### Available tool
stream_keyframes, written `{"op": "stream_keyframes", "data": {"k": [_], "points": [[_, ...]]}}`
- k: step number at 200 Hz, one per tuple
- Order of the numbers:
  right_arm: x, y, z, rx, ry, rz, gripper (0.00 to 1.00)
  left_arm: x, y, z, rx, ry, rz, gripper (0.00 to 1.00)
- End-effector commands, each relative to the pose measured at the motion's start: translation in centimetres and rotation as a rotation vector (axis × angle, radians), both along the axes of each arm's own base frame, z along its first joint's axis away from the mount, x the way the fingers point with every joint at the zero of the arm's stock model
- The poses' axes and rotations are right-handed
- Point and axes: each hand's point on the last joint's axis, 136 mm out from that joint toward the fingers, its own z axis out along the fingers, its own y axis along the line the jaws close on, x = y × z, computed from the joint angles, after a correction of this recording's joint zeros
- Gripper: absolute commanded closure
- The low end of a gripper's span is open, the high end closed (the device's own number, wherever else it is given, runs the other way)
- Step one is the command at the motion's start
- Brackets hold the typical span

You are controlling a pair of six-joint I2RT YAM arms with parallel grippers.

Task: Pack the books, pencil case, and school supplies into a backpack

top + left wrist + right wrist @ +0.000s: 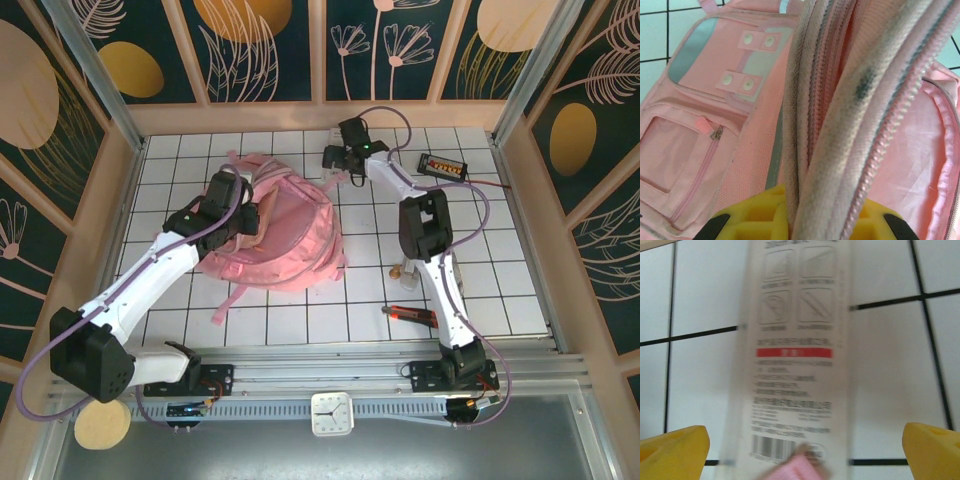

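Note:
The pink backpack lies on the tiled table, left of centre. My left gripper is shut on its grey-white zippered rim, the cloth bunched between the yellow fingers. The opening's pink lining shows to the right. At the back of the table my right gripper hovers open over a long flat white item with red and grey print, one of the school supplies. Its yellow fingertips stand wide on either side. A pink scrap overlaps the item's near end. The books and pencil case are out of view.
A black wired box with orange buttons sits at the back right. Small clear pieces and a red-and-black item lie beside the right arm. A pink strap trails toward the front. A white clock sits on the front rail.

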Motion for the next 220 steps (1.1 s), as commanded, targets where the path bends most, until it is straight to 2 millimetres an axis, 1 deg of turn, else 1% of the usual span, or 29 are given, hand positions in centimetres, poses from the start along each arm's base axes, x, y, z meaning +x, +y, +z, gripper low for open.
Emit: {"op": "stream_keyframes", "data": {"k": [1,10,30,53,68,79,94,104,127,141,155,162,168,177,188,220], "points": [[1.1,1.5,-1.0,-0.041,-0.055,0.001,0.01,-1.8,0.1,-1.1,-0.026,0.067,-0.012,1.0],[1.1,1.5,-1.8,-0.043,-0.04,-0.008,0.01,-2.0,0.1,-1.2,-0.035,0.073,-0.016,1.0],[0.8,1.0,-3.4,-0.063,-0.008,-0.046,0.01,-2.6,-0.1,-1.3,-0.057,0.086,-0.023,1.0],[0.0,-0.4,-5.5,-0.115,0.043,-0.094,0.01,-3.2,-0.3,-1.2,-0.089,0.094,-0.029,1.0],[-0.6,-1.3,-6.5,-0.155,0.074,-0.126,0.04,-3.5,-0.4,-1.1,-0.099,0.095,-0.035,1.0],[-1.1,-1.8,-7.1,-0.177,0.093,-0.139,0.08,-3.6,-0.3,-0.8,-0.1,0.09,-0.034,1.0],[-1.6,-2.4,-7.5,-0.203,0.116,-0.147,0.22,-3.8,-0.1,-0.7,-0.093,0.085,-0.036,1.0],[-2.0,-2.7,-7.7,-0.213,0.131,-0.147,0.29,-3.9,0.0,-0.6,-0.089,0.082,-0.039,1.0],[-3.1,-3.4,-7.2,-0.238,0.155,-0.142,0.4,-3.9,0.2,-0.5,-0.079,0.076,-0.039,1.0],[-3.9,-4.0,-6.6,-0.253,0.162,-0.134,0.52,-3.8,0.2,-0.2,-0.08,0.063,-0.038,1.0],[-4.9,-4.6,-5.9,-0.242,0.178,-0.125,0.74,-3.6,0.2,-0.1,-0.079,0.05,-0.034,1.0],[-5.5,-4.9,-5.6,-0.236,0.19,-0.122,0.83,-3.4,0.2,-0.1,-0.08,0.043,-0.033,1.0],[-6.0,-5.1,-5.2,-0.225,0.194,-0.116,0.87,-3.3,0.2,0.0,-0.079,0.038,-0.034,1.0],[-6.6,-5.1,-4.5,-0.208,0.195,-0.097,0.9,-3.0,0.1,0.1,-0.08,0.027,-0.034,1.0],[-7.5,-5.5,-3.5,-0.201,0.191,-0.084,1.0,-2.6,0.0,0.1,-0.079,0.017,-0.033,1.0],[-10.1,-6.1,-0.3,-0.173,0.186,-0.035,1.0,-1.3,-0.5,0.5,-0.083,-0.013,-0.031,1.0]]}}
